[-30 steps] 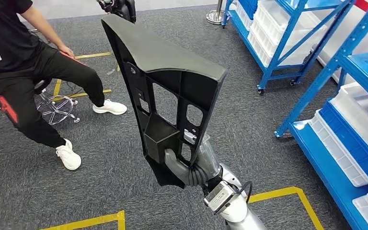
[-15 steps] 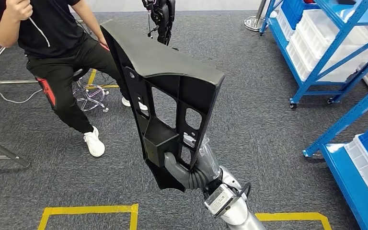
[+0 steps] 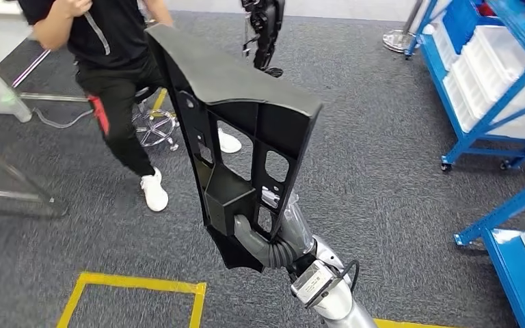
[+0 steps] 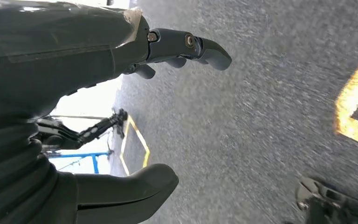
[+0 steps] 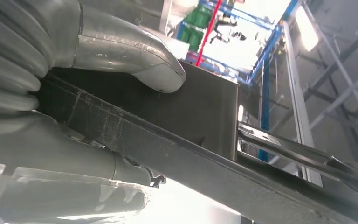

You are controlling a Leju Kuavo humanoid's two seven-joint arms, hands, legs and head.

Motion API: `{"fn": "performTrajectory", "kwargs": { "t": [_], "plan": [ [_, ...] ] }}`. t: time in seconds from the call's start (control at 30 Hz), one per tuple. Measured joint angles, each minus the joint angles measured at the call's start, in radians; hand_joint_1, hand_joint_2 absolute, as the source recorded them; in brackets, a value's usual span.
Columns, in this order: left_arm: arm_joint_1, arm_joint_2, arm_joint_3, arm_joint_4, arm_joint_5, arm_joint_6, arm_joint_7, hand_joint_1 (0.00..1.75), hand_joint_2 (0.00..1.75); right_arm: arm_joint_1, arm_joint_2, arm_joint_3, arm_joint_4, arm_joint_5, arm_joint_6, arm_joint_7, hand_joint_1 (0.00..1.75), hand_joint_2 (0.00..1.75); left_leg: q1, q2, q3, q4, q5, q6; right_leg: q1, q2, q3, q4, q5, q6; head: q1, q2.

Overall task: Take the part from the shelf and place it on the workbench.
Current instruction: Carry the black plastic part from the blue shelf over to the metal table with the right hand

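Note:
A large black plastic part [image 3: 236,130], ribbed with cut-outs, stands upright in front of me, held up over the grey carpet. My right hand [image 3: 268,242] grips its lower end, the grey thumb pressed on the boxy section. In the right wrist view that thumb [image 5: 140,58] lies on the part's [image 5: 205,112] dark face. My left hand [image 4: 121,93] hangs above the carpet with thumb and fingers apart and nothing between them.
A person [image 3: 113,55] in black sits on a stool [image 3: 154,126] at the upper left, beside a table leg [image 3: 14,171]. Blue shelving [image 3: 499,82] with white bins stands at the right. Another robot's legs [image 3: 263,34] are ahead. Yellow floor tape [image 3: 137,290] marks the carpet.
The whole view has swung to the left: the person and stool slid right in the picture, and the blue shelves moved toward the right edge. The part stays gripped the same way.

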Motion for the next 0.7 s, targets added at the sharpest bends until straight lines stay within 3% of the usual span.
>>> {"fn": "performTrajectory", "kwargs": {
  "t": [0.07,0.13,0.2,0.23,0.27,0.3,0.33,0.37,0.43,0.5,0.57,0.63,0.7],
  "plan": [
    [0.0,-0.002,0.0,0.0,0.0,0.0,0.0,0.0,1.75,-0.001,0.001,0.0,0.0,0.0,0.001,0.0,1.75,1.75,-0.001,-0.022,-0.001,-0.005,0.004,0.013,0.001,-0.014,0.001,0.001,-0.005,0.009,0.001,0.0],
    [0.0,-0.003,0.001,0.0,0.0,0.0,0.0,0.0,1.75,-0.003,0.002,0.0,0.0,0.0,0.001,0.0,1.75,1.75,0.004,-0.041,0.002,-0.011,0.01,0.027,-0.001,0.013,-0.015,0.04,-0.029,0.014,0.002,0.0],
    [-0.001,-0.004,0.001,0.0,0.001,-0.001,0.0,0.0,1.75,-0.003,0.0,0.0,0.001,0.0,0.001,0.0,1.75,1.75,0.008,-0.061,0.002,-0.013,0.013,0.037,-0.005,0.057,-0.07,0.161,-0.083,0.011,0.003,0.0],
    [-0.001,-0.004,0.001,0.0,0.001,-0.003,0.0,0.0,1.75,-0.002,-0.002,0.0,0.003,0.0,0.001,0.0,1.75,1.75,0.008,-0.072,0.001,-0.013,0.014,0.039,-0.006,0.067,-0.105,0.232,-0.108,0.009,0.004,0.0],
    [-0.001,-0.004,0.002,0.0,0.001,-0.005,0.0,0.0,1.75,-0.001,-0.004,0.0,0.005,0.0,0.001,0.0,1.75,1.75,0.008,-0.084,0.001,-0.013,0.014,0.04,-0.006,0.071,-0.132,0.283,-0.122,0.011,0.004,0.0],
    [0.0,-0.004,0.002,0.0,0.002,-0.007,0.0,0.0,1.75,0.0,-0.005,0.0,0.008,0.0,0.001,0.0,1.75,1.75,0.008,-0.096,0.001,-0.013,0.014,0.039,-0.007,0.073,-0.142,0.3,-0.12,0.017,0.004,0.0],
    [0.001,-0.005,0.002,0.0,0.002,-0.008,0.0,0.0,1.75,0.0,-0.006,0.0,0.01,-0.001,0.001,0.0,1.75,1.75,0.008,-0.109,0.002,-0.012,0.014,0.039,-0.01,0.074,-0.133,0.275,-0.103,0.025,0.004,0.0],
    [0.001,-0.006,0.002,0.0,0.002,-0.01,0.0,0.0,1.75,0.0,-0.006,0.0,0.012,-0.002,0.001,0.0,1.75,1.75,0.009,-0.121,0.003,-0.012,0.014,0.038,-0.014,0.082,-0.107,0.215,-0.074,0.034,0.004,0.0],
    [0.001,-0.006,0.002,0.0,0.002,-0.014,0.0,0.0,1.75,-0.001,-0.006,0.001,0.015,-0.004,0.002,-0.001,1.75,1.75,0.007,-0.146,0.002,-0.008,0.013,0.03,-0.024,0.126,-0.044,0.077,-0.02,0.045,0.003,0.0],
    [0.001,-0.006,0.003,0.0,0.002,-0.016,0.0,0.0,1.75,-0.002,-0.006,0.001,0.018,-0.005,0.005,-0.002,1.75,1.75,0.005,-0.164,-0.005,-0.005,0.015,0.017,-0.026,0.155,-0.016,0.015,0.001,0.037,0.002,0.0],
    [0.005,-0.004,0.006,0.0,0.002,-0.016,0.0,0.0,1.75,-0.003,-0.004,0.001,0.021,-0.005,0.007,-0.003,1.75,1.75,0.01,-0.177,-0.011,-0.007,0.02,0.004,-0.025,0.137,-0.014,0.011,0.007,0.021,0.002,0.0],
    [0.006,-0.003,0.009,0.0,0.001,-0.015,0.0,0.0,1.75,-0.006,0.001,0.001,0.022,-0.006,0.009,-0.003,1.75,1.75,0.01,-0.149,-0.025,0.017,0.002,-0.006,-0.028,0.118,-0.011,0.006,0.011,0.006,-0.001,0.0],
    [0.004,-0.004,0.011,0.0,0.001,-0.015,0.0,0.0,1.75,-0.009,0.003,0.002,0.023,-0.007,0.011,-0.005,1.75,1.75,0.009,-0.097,-0.07,0.115,-0.052,-0.014,-0.027,0.096,-0.009,0.003,0.011,-0.005,-0.006,0.0]
  ]
}}
